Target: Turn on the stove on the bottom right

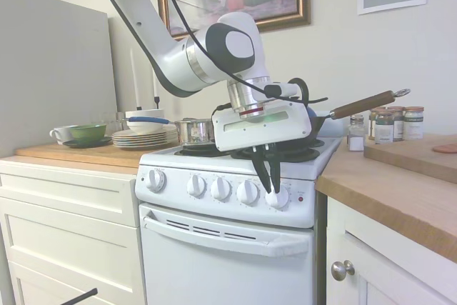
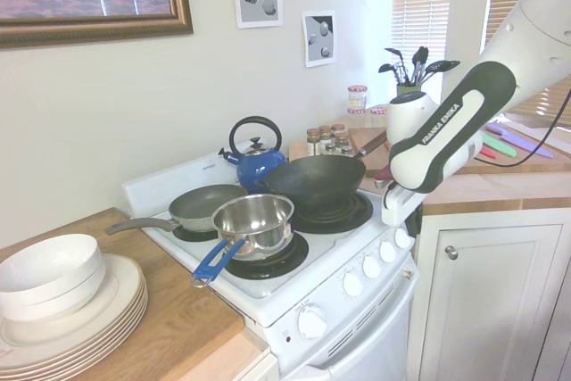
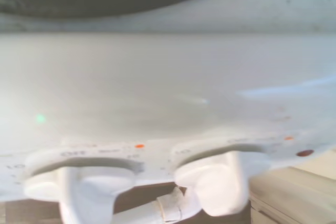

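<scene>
the stove [image 1: 235, 248] stands between white cabinets, with its row of five knobs along the front panel. the gripper [image 1: 272, 189] hangs down over the panel's right end, its two dark fingers [image 1: 265, 173] closed in front of the rightmost knob [image 1: 278, 198], just left of the small red light [image 1: 300, 198]. in the wrist view two knobs show blurred, the right-hand knob [image 3: 218, 182] beside a red dot [image 3: 304, 153]

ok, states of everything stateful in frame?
gripper: fingers closed in front of the rightmost knob
stove: oven door shut
red light: too small to tell whether lit
wok: on a front burner
saucepan: on a front burner, looks empty
cabinet door: shut
</scene>
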`<state>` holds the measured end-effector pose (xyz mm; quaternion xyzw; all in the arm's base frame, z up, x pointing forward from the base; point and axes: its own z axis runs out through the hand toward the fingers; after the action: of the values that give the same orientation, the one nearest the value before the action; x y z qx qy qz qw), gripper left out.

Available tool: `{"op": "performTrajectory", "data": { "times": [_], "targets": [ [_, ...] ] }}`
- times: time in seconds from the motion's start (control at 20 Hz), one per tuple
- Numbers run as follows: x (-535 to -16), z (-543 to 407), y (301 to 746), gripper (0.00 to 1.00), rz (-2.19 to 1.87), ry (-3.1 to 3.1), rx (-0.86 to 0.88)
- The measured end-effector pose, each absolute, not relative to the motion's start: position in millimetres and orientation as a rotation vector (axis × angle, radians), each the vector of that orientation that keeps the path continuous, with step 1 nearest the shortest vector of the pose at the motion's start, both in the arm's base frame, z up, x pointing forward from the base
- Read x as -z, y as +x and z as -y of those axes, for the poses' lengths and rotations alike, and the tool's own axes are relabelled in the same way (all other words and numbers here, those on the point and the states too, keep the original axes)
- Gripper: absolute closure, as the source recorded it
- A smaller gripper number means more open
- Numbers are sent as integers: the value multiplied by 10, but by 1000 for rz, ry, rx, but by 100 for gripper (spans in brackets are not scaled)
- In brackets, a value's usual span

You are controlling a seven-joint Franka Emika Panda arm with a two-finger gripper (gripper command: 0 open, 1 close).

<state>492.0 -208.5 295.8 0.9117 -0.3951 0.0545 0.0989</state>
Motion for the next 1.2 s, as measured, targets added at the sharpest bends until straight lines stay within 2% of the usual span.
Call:
{"op": "performTrajectory", "data": {
  "times": [0.8,1.2],
  "targets": [
    [-3064,2185,4979,100,1214,2679,-198],
    [-2871,2212,5096,100,1205,2671,-211]
  ]
}}
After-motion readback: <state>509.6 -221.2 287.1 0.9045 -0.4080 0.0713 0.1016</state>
